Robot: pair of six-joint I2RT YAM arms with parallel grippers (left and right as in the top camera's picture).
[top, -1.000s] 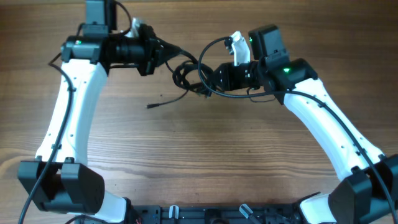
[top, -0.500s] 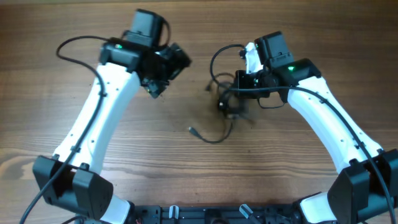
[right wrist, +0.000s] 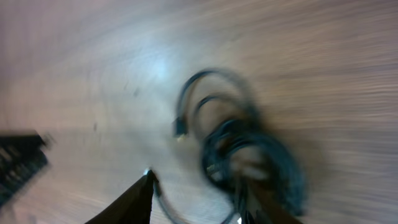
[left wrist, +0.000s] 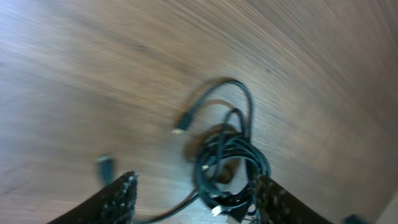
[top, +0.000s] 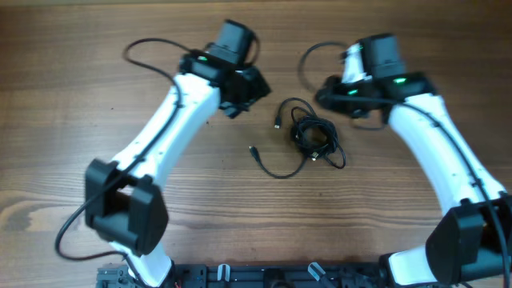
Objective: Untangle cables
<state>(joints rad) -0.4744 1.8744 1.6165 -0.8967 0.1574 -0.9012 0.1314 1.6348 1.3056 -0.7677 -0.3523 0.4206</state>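
The cables (top: 314,138) lie on the wooden table (top: 240,208) as a small black knotted bundle. One loose strand curves left to a plug end (top: 253,150), and another plug end (top: 278,125) sits above it. My left gripper (top: 253,90) hovers up and to the left of the bundle, open and apart from it. My right gripper (top: 325,94) is just above the bundle's right side, open and holding nothing. In the left wrist view the cables (left wrist: 227,155) lie on the table beyond the spread fingers (left wrist: 118,199). The right wrist view is blurred but shows the cables (right wrist: 249,155) lying free.
Thicker black arm wires loop at the back left (top: 148,48) and the back middle (top: 308,56). The left arm's base (top: 124,220) and the right arm's base (top: 353,274) stand near the front edge.
The right gripper has let go of the bundle and moved to the right. The cables now lie on the table. The left arm has swung right toward them, open.
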